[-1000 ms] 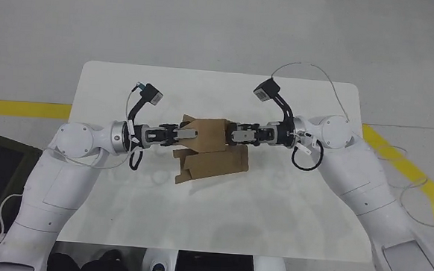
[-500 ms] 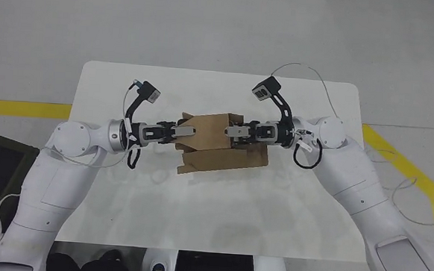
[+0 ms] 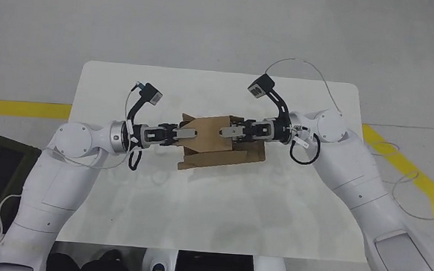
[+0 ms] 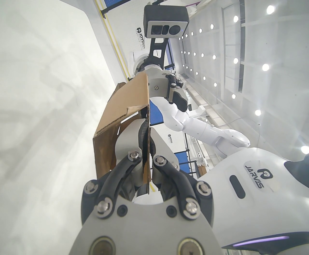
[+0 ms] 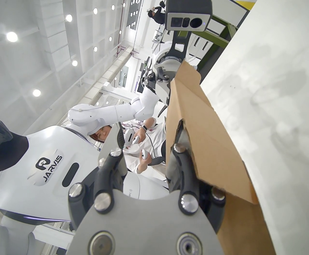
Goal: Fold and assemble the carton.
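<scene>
The brown cardboard carton is held up between the two grippers, partly folded, with its panels open and one flap hanging on the side nearer the robot. Whether its lower edge touches the tabletop cannot be told.

The left gripper is at the carton's left end. Its fingers are pinched tight on the edge of a thin roughly level panel, with a pad on each face of the cardboard.

The right gripper is at the carton's opposite, upper edge, facing the left one across it. Its jaws are about half open. One finger lies against the carton's wall beside a notch in the cardboard, and the other finger stands well apart from the carton, touching nothing.

Under the carton is a white table with rounded corners, the carton over its middle. Beyond the table on both sides of the carton, a yellow line crosses the pale grey floor. Rows of round ceiling lamps shine far above the carton.
</scene>
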You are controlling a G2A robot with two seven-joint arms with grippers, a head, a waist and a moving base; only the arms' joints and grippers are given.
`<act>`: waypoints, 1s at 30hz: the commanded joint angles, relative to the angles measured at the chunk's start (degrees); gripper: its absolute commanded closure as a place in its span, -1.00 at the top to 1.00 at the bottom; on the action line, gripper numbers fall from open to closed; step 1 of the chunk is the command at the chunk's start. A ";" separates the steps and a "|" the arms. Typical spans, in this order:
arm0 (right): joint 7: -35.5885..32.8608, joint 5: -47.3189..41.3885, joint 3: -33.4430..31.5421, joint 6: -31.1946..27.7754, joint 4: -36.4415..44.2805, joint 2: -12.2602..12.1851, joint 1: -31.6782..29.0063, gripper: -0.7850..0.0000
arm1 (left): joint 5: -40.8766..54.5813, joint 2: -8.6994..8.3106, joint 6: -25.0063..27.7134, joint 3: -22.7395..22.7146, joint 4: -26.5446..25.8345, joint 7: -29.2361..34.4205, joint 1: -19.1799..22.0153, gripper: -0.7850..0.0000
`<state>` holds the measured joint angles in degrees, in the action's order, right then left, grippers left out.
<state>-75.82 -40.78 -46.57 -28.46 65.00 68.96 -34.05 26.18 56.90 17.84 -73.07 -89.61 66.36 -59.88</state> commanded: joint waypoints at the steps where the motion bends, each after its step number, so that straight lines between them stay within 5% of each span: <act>1: 0.01 0.28 0.32 0.01 -0.18 0.28 0.24 -0.07 | 0.03 0.01 0.02 0.07 -0.05 -0.06 0.01 -1.00; 11: 0.36 3.02 1.14 0.30 -0.80 1.24 0.75 -0.44 | 0.31 -0.05 -0.20 -0.06 0.20 -0.03 0.12 -1.00; 15: 0.68 4.04 0.92 0.63 -0.53 1.36 0.52 -0.98 | 0.67 -0.07 -0.37 -0.05 0.22 0.19 0.11 -1.00; 19: 0.84 4.72 0.72 1.04 -0.32 1.50 0.36 -1.00 | 0.95 -0.08 -0.53 0.00 0.28 0.33 0.10 -1.00; 21: 0.85 4.99 0.60 1.21 -0.26 1.57 0.32 -1.00 | 1.13 -0.08 -0.64 0.03 0.33 0.48 0.12 -0.55; 24: 0.86 5.47 0.43 1.46 -0.26 1.65 0.26 -1.00 | 1.45 -0.10 -0.77 0.01 0.40 0.74 0.10 0.80; 25: 0.92 5.70 0.37 1.64 -0.29 1.68 0.26 -1.00 | 1.76 -0.11 -0.88 -0.05 0.43 0.81 0.06 1.00; 30: 1.52 7.18 0.13 2.68 -0.39 1.75 0.09 -1.00 | 4.26 -0.17 -2.07 -0.67 0.61 1.45 -0.07 1.00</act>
<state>-74.40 -33.78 -46.40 -25.92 64.56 70.70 -33.92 30.06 56.75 15.98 -73.61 -89.01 67.64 -59.96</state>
